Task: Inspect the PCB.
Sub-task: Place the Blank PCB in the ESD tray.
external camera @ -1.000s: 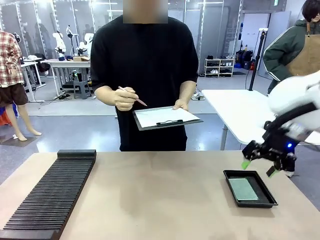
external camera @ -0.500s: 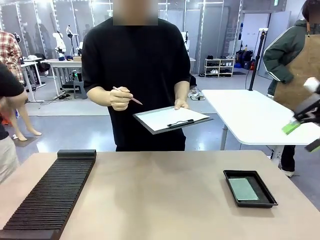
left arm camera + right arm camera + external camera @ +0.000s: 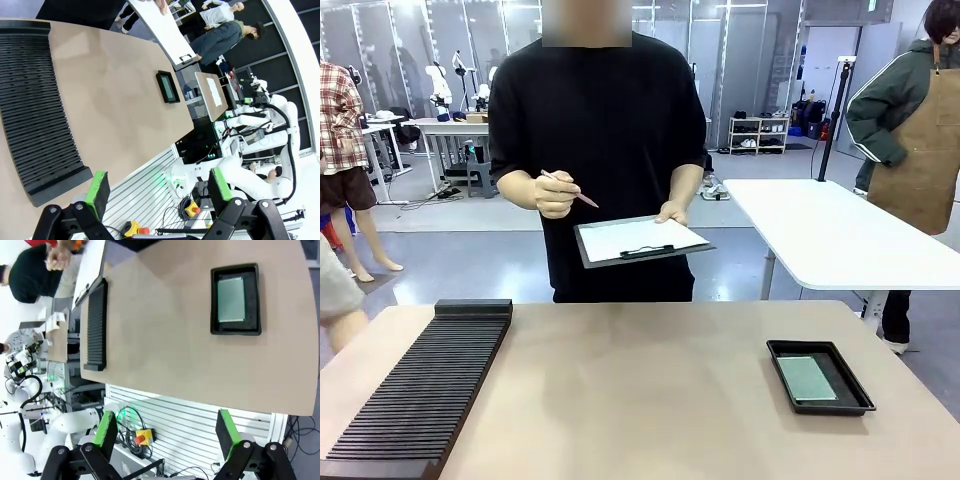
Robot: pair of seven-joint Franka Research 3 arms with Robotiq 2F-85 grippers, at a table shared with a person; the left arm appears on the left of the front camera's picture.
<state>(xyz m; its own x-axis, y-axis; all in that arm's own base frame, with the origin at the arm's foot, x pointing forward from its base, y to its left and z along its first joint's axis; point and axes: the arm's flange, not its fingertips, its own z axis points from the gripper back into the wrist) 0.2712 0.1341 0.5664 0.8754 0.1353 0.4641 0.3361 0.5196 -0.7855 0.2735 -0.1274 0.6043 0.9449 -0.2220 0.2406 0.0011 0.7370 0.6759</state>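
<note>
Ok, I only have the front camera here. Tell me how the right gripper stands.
Observer: The right gripper is open, with nothing between its green pads.
Operator: Give me its position against the tray.
Observer: It hangs off the edge of the table, apart from the tray. The green board lies flat inside.
Operator: Now the left one.
Observer: The left gripper is open and empty too, off the table edge near the end of the black slotted rack.
</note>
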